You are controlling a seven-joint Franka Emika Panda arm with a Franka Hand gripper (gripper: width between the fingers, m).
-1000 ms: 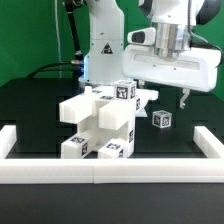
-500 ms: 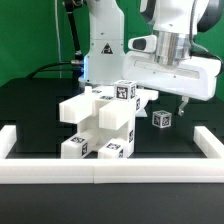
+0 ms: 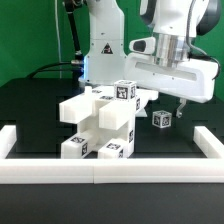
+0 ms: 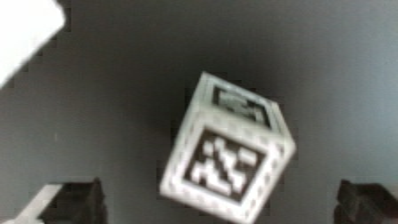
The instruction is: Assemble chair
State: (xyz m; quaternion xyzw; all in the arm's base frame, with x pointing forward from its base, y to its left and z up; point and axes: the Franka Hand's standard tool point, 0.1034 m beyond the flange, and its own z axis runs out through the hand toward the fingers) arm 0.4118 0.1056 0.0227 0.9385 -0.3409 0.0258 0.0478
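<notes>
My gripper (image 3: 181, 110): jaws spread wide, empty, hovering over the loose tagged block (image 3: 160, 119) | wrist view: block (image 4: 231, 145) sits tilted between my fingertips (image 4: 71, 200) | step: reaching for next chair part | next: descend, square to block, close | chair assembly (image 3: 100, 122) stands left, apart.

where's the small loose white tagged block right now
The small white tagged block lies alone on the black table, to the exterior view's right of the white blocky chair assembly and below the open end effector; the wrist view shows it between the fingertips.
</notes>
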